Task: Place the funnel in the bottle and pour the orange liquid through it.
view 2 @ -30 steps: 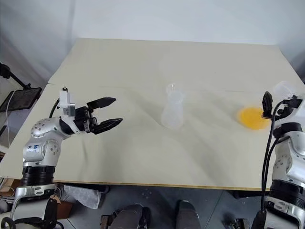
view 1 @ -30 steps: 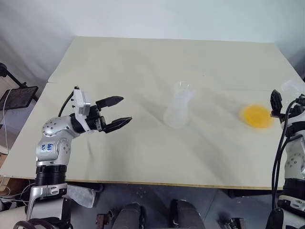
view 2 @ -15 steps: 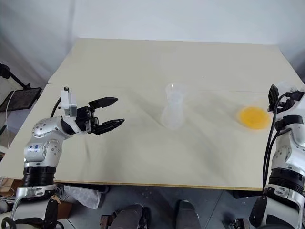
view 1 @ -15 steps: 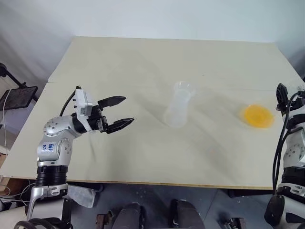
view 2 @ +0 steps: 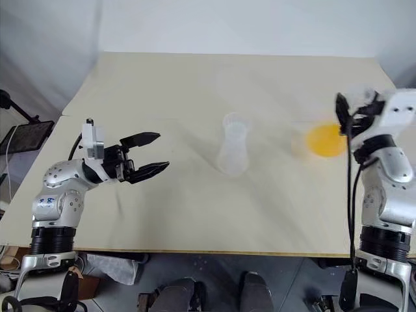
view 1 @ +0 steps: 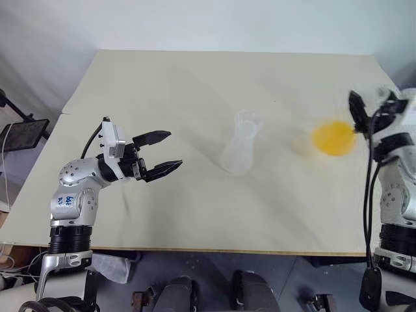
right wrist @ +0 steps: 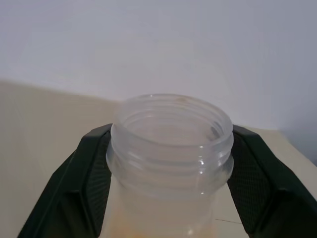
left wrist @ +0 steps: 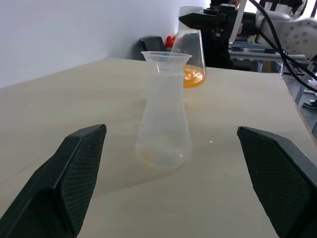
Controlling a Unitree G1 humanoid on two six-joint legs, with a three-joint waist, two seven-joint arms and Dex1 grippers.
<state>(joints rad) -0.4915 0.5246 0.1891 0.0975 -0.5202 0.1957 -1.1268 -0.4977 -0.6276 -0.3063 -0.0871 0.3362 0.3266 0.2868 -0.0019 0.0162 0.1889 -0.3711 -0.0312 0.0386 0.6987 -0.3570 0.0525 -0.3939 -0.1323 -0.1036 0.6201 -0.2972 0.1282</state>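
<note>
The bottle (view 1: 239, 147) stands upright near the middle of the table (view 1: 195, 91), with the clear funnel (left wrist: 165, 58) seated in its neck, the flared rim showing at the top. Bare tabletop lies all around it: a wide stretch toward the far edge, another toward the near edge, and open surface on both sides.

The left gripper (view 1: 161, 155) hangs over the left part of the table, well apart from the bottle, its two black fingers spread wide with nothing between them and pointing toward the bottle. Between it and the bottle the surface is free.

The right gripper (right wrist: 168, 163) is clamped on the threaded neck of a clear wide-mouthed vessel (right wrist: 171, 148), one finger on each side. The vessel is by the right edge of the table, well apart from the bottle, and the orange liquid (view 1: 333, 138) sits in its bottom. It is off the surface. The tabletop between the vessel and the bottle is open.
</note>
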